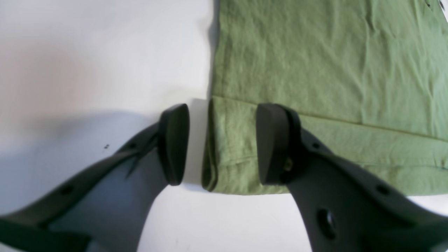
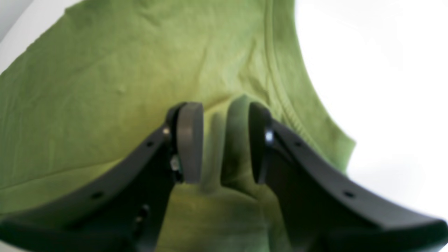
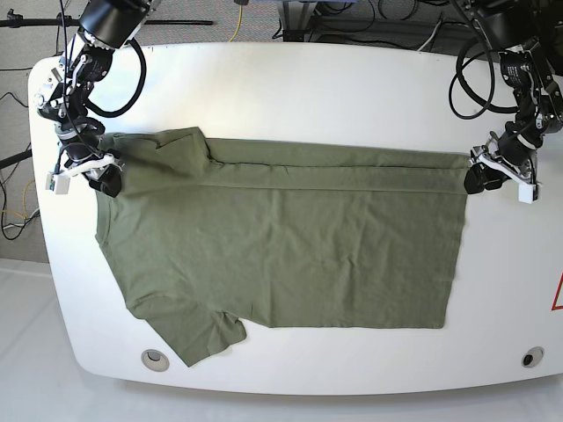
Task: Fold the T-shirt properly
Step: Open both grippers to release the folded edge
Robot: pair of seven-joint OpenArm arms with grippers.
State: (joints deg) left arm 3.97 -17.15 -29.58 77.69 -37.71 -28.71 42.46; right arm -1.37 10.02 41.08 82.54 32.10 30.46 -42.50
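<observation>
Right gripper (image 3: 104,180): stood at the collar end of the T-shirt (image 3: 290,246), at the left of the base view; its jaws were parted, and a raised pleat of green cloth stood in the gap between the two pads, with daylight on either side of it, so no clamp showed
Collar (image 2: 283,87): its ribbed band ran up and away just right of the right gripper's far pad
T-shirt: lay flat on the white table (image 3: 308,79), spread between the two grippers, its upper long edge turned over into a narrow folded band; one sleeve stuck out toward the near table edge, well apart from both grippers
Folded band (image 1: 350,154): ended in a thick doubled corner that sat between the left gripper's pads
Left gripper (image 1: 222,143): stood at the hem-end corner of the fold, at the right of the base view; jaws were apart, one pad over bare table beside the cloth edge, the other over the cloth, neither pressing the corner
</observation>
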